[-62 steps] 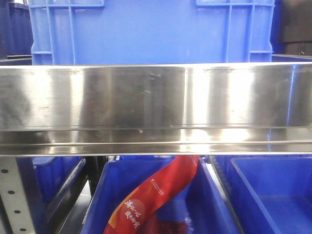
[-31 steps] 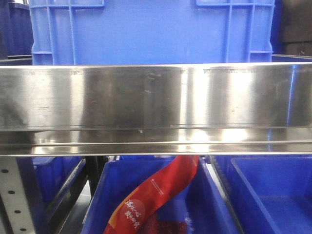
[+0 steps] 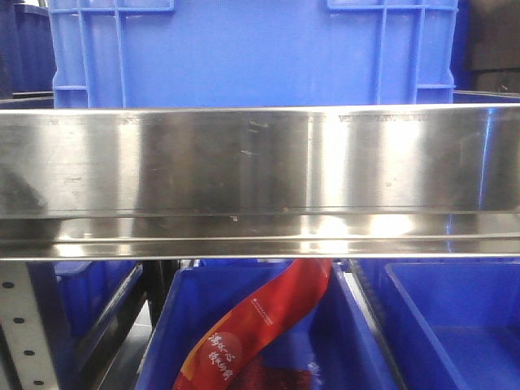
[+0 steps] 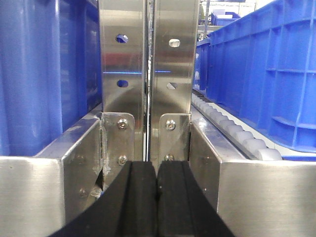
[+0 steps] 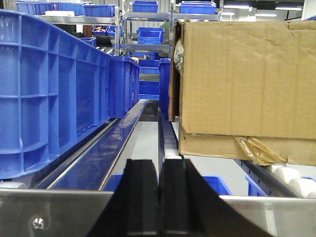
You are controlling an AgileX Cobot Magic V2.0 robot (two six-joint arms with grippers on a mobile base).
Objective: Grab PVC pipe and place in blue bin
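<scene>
The PVC pipe is out of view in every frame. A large blue bin [image 3: 252, 53] stands on the steel shelf rail [image 3: 260, 162] in the front view, with more blue bins [image 3: 244, 325] below it. My left gripper [image 4: 157, 170] is shut with nothing between its black fingers; it faces a steel upright [image 4: 148, 74] between two blue bins. My right gripper [image 5: 159, 168] is also shut and empty, pointing down an aisle between a blue bin [image 5: 49, 94] and a cardboard box [image 5: 244, 79].
A red printed bag [image 3: 260, 325] lies in the lower blue bin. Roller tracks [image 4: 232, 131] run beside the bins. A steel crossbar [image 5: 49, 212] sits just ahead of the right gripper. Further blue bins [image 5: 150, 34] fill distant shelves.
</scene>
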